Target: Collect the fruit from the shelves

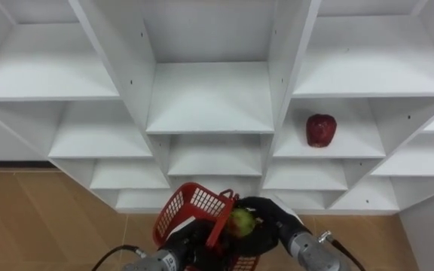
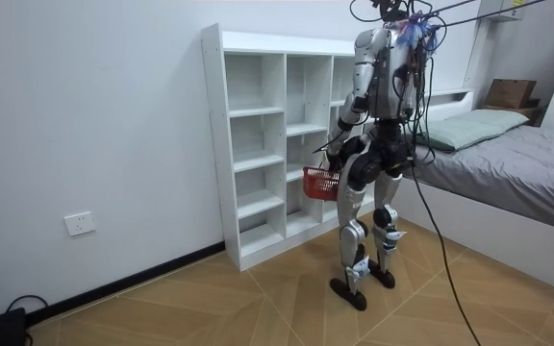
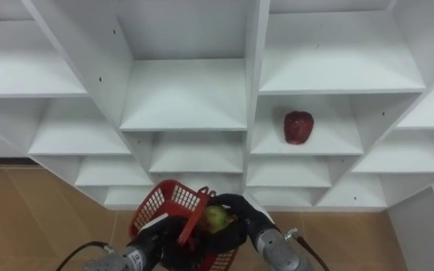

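**Left eye view:** white closet (image 1: 211, 98) of open shelves across top & ctr. Red apple (image 1: 321, 129) sits on a shelf in the right column, approx 3 o'clock from frame ctr, alone in its compartment. At 6 o'clock, btm ctr: red basket (image 1: 191, 207) w/ mesh walls, in front of the lowest shelves. Left hand (image 1: 194, 245) comes in from btm left, dark fingers curled on basket's near side by the handle, so it's holding the basket. Right hand (image 1: 270, 222) comes in from btm right, fingers opening round a green fruit (image 1: 241, 221). Fruit is at basket's 3 o'clock edge, just beside the handle; can't tell if it touches the basket. Wood floor (image 1: 44, 218) at 8 o'clock.

**Right eye view:** same layout. Apple at approx 3 o'clock of ctr, well apart from both hands. Green fruit by right hand at 6 o'clock, by basket's right rim. Left hand low at basket's near side, gripping it.

**Room view:** robot stands upright facing the closet, feet on the wood floor. Basket hangs at hip height between body & shelves. Fingers too small to tell here. Bed (image 2: 527, 163) at 3 o'clock, cardboard box (image 2: 510, 93) at 2 o'clock beyond it, wall socket (image 2: 80, 223) at 8 o'clock.
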You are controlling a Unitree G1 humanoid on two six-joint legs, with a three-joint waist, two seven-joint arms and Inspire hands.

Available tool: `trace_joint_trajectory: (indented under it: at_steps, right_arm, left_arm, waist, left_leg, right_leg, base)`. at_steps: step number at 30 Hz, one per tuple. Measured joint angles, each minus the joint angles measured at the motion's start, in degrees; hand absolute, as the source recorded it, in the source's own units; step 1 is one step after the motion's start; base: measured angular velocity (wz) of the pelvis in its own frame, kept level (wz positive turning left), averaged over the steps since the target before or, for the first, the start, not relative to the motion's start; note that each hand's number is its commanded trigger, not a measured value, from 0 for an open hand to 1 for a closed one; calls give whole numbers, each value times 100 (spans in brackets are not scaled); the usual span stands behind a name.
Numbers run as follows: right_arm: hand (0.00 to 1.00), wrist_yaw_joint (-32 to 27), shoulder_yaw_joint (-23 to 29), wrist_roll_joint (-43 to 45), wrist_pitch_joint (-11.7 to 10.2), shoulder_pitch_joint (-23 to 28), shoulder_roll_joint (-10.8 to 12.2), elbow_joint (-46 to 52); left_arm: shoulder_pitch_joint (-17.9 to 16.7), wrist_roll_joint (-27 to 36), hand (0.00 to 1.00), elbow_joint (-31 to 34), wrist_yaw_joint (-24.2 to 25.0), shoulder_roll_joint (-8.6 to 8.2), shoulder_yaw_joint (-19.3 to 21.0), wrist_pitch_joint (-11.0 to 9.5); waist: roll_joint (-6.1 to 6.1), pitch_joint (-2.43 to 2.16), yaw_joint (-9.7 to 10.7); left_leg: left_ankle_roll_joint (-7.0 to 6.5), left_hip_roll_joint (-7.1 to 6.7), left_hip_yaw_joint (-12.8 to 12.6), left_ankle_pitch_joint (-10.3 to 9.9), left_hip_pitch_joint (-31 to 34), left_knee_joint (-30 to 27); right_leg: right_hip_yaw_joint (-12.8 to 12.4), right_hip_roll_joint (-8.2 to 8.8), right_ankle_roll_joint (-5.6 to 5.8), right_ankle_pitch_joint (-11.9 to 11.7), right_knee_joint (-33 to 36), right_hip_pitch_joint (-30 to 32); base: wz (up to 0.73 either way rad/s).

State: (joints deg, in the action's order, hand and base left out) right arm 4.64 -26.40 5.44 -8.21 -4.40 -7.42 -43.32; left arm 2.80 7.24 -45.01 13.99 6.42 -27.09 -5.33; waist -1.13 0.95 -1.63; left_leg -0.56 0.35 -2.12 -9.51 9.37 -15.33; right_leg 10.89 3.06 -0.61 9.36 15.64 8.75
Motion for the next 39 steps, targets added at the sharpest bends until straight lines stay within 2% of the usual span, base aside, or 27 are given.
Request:
trace_joint_trajectory:
  at_steps: [25, 31, 39]
  right_arm:
    - [0, 312, 8, -13, 0, 5, 6, -55]
    - [0, 428, 22, 92, 0, 3, 17, -48]
    - [0, 481, 41, 164, 3, 37, 10, -43]
  left_arm:
    - [0, -3, 100, 0, -43, 7, -5, 14]
    - [-2, -23, 100, -1, -67, 12, -4, 13]
    - [-21, -72, 100, -1, -79, 98, -5, 11]
  waist:
    - [5, 5, -1]
    - [33, 22, 5]
    - [70, 25, 16]
  left_leg:
    - [-1, -7, -29, 1, -4, 52]
    - [-2, -6, -28, 1, -11, 66]
    - [-1, -8, -21, 1, -130, 100]
  right_leg:
    - [-61, 4, 7, 4, -7, 34]
    - [-62, 2, 10, 7, -4, 33]
    - [-8, -4, 16, 15, -87, -124]
  base:
    - [0]
    - [0]
    - [0]
